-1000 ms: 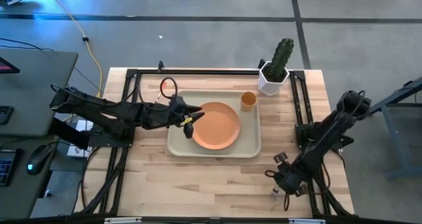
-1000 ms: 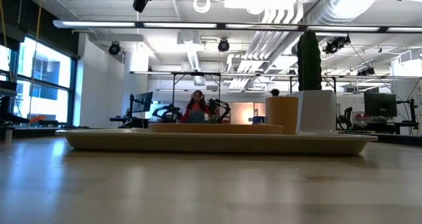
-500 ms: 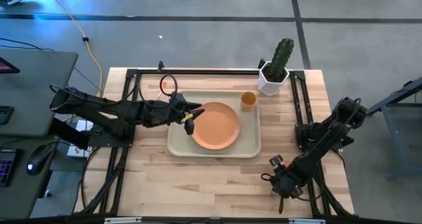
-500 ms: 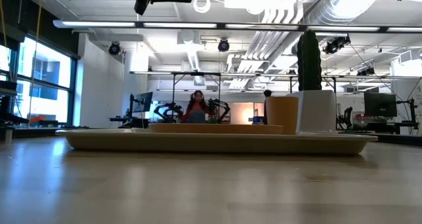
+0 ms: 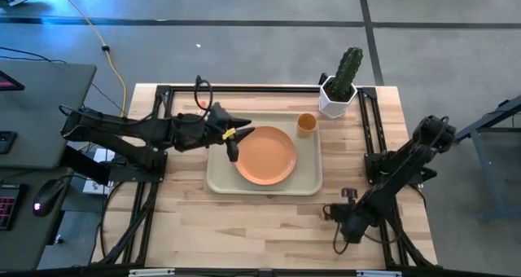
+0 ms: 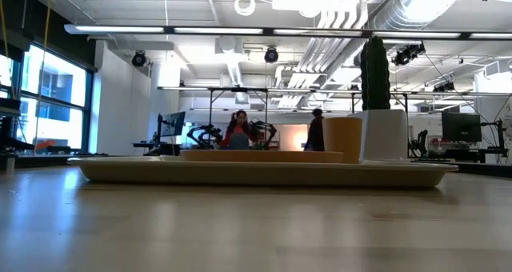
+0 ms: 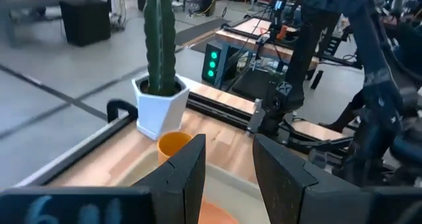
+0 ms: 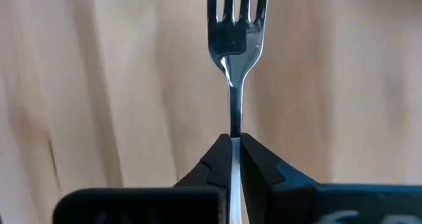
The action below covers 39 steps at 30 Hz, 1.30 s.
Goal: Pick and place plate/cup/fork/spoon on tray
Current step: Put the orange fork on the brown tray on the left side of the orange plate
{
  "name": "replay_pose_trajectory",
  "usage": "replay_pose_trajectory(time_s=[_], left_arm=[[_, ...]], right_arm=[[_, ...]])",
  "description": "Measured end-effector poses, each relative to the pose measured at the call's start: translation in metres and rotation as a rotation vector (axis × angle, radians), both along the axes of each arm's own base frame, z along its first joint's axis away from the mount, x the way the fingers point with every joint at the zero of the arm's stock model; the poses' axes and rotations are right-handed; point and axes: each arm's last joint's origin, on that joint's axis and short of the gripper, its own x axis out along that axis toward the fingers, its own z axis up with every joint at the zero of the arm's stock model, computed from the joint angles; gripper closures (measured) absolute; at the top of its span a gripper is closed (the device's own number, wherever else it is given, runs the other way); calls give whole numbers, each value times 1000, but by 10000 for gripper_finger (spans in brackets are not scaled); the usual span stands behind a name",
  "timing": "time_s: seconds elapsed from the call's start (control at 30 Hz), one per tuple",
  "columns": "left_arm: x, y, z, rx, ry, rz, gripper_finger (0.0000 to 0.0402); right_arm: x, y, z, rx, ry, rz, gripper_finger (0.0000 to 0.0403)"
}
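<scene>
The orange plate (image 5: 267, 155) and the small orange cup (image 5: 306, 124) rest on the beige tray (image 5: 220, 183) in the middle of the table. The low view shows the tray (image 6: 264, 174) and cup (image 6: 342, 138) side on. My left gripper (image 5: 234, 138) hangs open above the tray's left edge, beside the plate; in its wrist view the left finger partly hides the cup (image 7: 173, 145). My right gripper (image 5: 340, 232) points steeply down near the table's near right corner, shut on the silver fork (image 8: 236, 26). The spoon is out of view. My right gripper (image 8: 235, 140) pinches the fork's slim stem (image 8: 235, 122) just below the prongs, between its two fingertips. The fingers come from above, pointing steeply down, and the fork runs along the line of the fingers with its prongs (image 8: 236, 6) ahead. The handle end is hidden behind the fingers. Whether the fork is off the wood, I cannot tell.
A white pot with a green cactus (image 5: 338, 90) stands at the far right of the table, beside the tray's far right corner. Black frame rails (image 5: 370, 138) run along both sides of the table. Bare wood lies between the tray and the near edge.
My right gripper has rolled its wrist and shut on the fork near the table's near right corner. My left gripper has risen over the tray's left edge and drifted toward the far edge, leaving the top of the low view; it stays open.
</scene>
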Motion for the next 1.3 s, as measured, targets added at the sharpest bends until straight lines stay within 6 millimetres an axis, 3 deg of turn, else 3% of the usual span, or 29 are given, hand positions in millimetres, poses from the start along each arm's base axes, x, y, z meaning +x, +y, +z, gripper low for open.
replay_pose_trajectory(time_s=[0.27, 0.53, 0.77, 1.0, 1.17, 1.3], left_arm=[[0, 10, 4, 62, 31, -10, 284], [12, 20, -1, -17, -24, 1, 284], [25, 22, -3, -2, -74, -6, 284], [35, 23, -6, 75, -78, -25, 284], [56, 24, -24, 86, -60, -75, 284], [73, 25, -43, 93, -35, -85, 270]], right_arm=[[10, -31, 32, -57, -313, -444, 399], [43, -72, 46, -111, -526, -727, 400], [76, -106, 56, -98, -676, -848, 402], [95, -132, 67, -117, -791, -865, 402], [104, -149, 78, -137, -830, -911, 402], [113, -159, 96, -215, -853, -839, 402]])
